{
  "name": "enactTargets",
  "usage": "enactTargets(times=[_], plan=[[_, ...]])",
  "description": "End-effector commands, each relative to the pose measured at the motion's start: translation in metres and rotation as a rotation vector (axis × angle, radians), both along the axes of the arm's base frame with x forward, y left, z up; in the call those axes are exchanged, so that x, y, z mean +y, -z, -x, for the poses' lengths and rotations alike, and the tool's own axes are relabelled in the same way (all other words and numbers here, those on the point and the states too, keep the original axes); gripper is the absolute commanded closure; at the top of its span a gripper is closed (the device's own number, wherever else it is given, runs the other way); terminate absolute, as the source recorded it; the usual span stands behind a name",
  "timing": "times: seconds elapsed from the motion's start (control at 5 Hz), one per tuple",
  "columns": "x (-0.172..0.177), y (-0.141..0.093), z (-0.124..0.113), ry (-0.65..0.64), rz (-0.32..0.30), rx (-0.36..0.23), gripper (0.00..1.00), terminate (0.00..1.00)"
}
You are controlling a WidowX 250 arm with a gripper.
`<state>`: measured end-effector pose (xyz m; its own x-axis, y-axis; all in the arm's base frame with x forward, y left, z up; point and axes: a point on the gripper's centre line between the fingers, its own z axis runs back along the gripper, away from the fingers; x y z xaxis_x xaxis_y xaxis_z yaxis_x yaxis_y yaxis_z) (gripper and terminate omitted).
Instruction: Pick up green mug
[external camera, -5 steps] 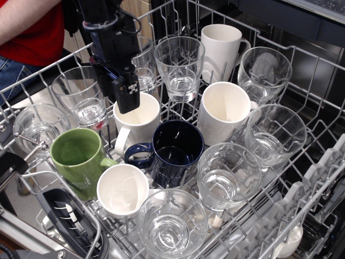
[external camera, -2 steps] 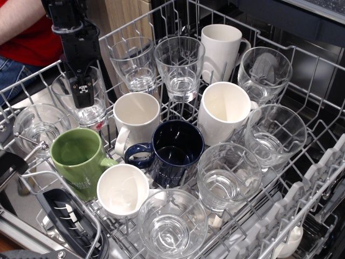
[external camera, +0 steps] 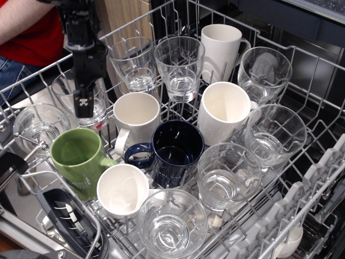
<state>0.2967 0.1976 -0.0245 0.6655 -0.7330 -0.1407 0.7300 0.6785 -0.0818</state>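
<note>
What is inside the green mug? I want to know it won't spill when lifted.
The green mug looks empty: only its bare green inner wall shows. Its near rim hides part of the bottom, so that part cannot be checked.

gripper (external camera: 82, 106) near green mug (external camera: 79, 156), dish rack (external camera: 318, 162)

The green mug (external camera: 77, 155) is open from above, hemmed by a glass (external camera: 82, 97) and white mug (external camera: 123, 190).

Black robot arm (external camera: 81, 27) reaching down from upper left, gripper (external camera: 83, 105) pointing downward, jaws' gap indiscernible
</note>
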Motion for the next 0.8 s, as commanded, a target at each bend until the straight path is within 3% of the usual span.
enactTargets(times=[0.0, 0.4, 0.6], plan=[[0.007, 0.007, -0.008, 0.077, -0.020, -0.037, 0.00, 0.00], [0.008, 0.031, -0.002, 0.094, 0.019, -0.098, 0.00, 0.00], [0.005, 0.048, 0.001, 0.086, 0.003, -0.091, 0.00, 0.00]])
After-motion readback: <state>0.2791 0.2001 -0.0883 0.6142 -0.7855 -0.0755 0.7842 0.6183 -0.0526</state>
